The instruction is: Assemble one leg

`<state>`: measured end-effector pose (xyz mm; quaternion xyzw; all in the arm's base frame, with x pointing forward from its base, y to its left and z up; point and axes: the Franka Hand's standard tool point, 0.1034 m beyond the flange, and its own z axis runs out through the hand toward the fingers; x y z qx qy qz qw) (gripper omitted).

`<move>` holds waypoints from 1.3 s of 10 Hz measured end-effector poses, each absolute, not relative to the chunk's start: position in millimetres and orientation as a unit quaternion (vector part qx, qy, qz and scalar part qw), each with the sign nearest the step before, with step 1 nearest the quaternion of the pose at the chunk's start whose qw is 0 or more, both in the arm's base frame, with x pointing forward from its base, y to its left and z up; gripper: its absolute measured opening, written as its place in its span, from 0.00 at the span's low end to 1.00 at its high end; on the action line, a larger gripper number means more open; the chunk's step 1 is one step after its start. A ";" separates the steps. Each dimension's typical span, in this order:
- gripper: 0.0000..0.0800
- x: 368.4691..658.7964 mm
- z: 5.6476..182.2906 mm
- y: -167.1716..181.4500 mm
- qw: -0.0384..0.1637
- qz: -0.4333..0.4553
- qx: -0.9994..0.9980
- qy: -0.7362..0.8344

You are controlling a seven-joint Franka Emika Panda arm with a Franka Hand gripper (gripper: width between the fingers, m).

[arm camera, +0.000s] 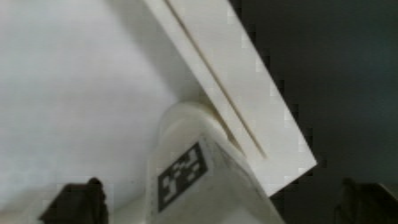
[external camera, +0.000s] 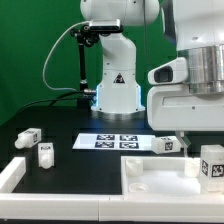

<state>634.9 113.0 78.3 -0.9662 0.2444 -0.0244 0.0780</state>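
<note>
A white leg [external camera: 212, 165] with a black-and-white tag stands upright at the right side of the large white tabletop [external camera: 150, 180]. My gripper [external camera: 207, 148] hangs right above it. In the wrist view the same leg [arm camera: 205, 165] rises between my two dark fingertips [arm camera: 80, 203], close to the tabletop's raised rim [arm camera: 222, 80]. The gripper [arm camera: 222, 208] is open, with a gap showing between the leg and the finger on the rim's side. Another leg [external camera: 165, 144] lies on the black table behind the tabletop. Two more legs [external camera: 28, 137] [external camera: 45, 152] lie at the exterior view's left.
The marker board [external camera: 115, 141] lies in front of the robot base [external camera: 115, 90]. A white L-shaped bracket [external camera: 12, 175] sits at the exterior view's front left. A cable runs down beside the base.
</note>
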 end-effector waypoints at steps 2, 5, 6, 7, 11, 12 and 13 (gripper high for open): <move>0.81 641.5 75.1 100.8 0.047 -0.029 -0.997 0.059; 0.78 650.0 73.4 101.3 0.035 -0.039 -0.999 -0.012; 0.56 650.0 73.4 101.2 0.035 -0.039 -0.999 -0.011; 0.56 649.9 73.3 102.1 0.038 -0.038 -0.998 0.038; 0.36 649.0 73.1 103.2 0.043 -0.029 -0.976 0.212; 0.36 648.8 73.1 101.8 0.043 -0.025 -0.958 0.281; 0.36 648.1 73.2 99.9 0.049 -0.016 -0.931 0.361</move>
